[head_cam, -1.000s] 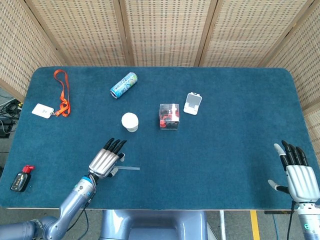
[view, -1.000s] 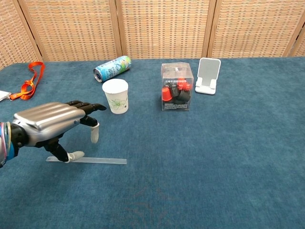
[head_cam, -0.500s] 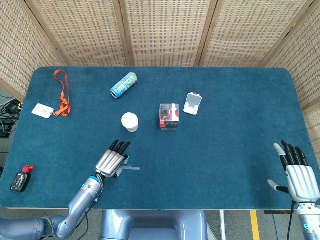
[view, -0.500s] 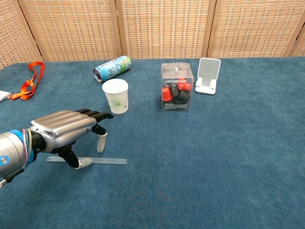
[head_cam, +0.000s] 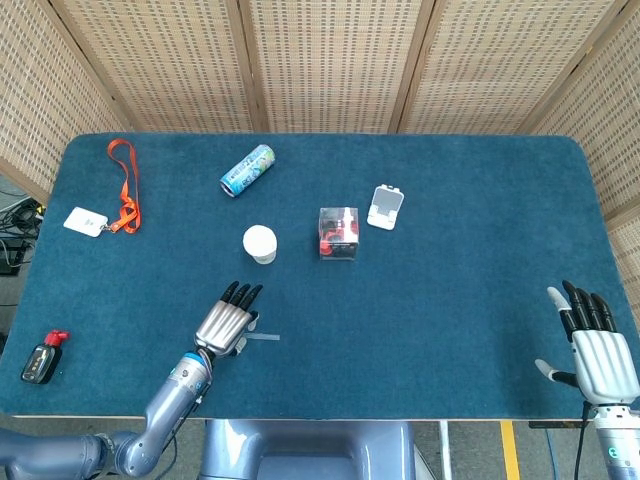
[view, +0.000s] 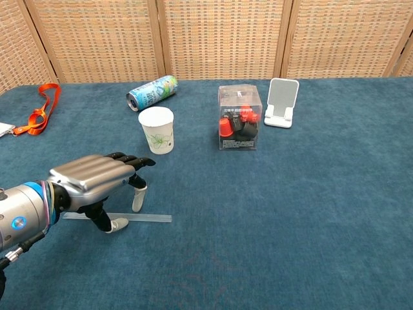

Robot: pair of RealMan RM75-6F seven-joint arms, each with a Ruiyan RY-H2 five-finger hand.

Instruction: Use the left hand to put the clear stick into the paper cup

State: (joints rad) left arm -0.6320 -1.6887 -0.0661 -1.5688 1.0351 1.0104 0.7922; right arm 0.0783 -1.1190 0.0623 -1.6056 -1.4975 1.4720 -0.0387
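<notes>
The clear stick (view: 145,218) lies flat on the blue table near the front edge; in the head view only its right end (head_cam: 266,337) shows past my hand. My left hand (view: 97,177) (head_cam: 226,320) hovers palm down over the stick's left part, fingers spread and pointing away, thumb tip down beside the stick. It holds nothing. The white paper cup (view: 157,130) (head_cam: 260,244) stands upright a little beyond the hand. My right hand (head_cam: 595,347) is held open above the table's front right corner, seen only in the head view.
A clear box with red and black parts (view: 239,126) and a white phone stand (view: 282,103) sit right of the cup. A drink can (view: 151,92) lies behind it. An orange lanyard with a badge (head_cam: 124,190) and a small black and red device (head_cam: 42,358) lie at the left.
My left hand has shifted slightly right along the stick and lowered a little. The stick, the cup and the right hand have not moved.
</notes>
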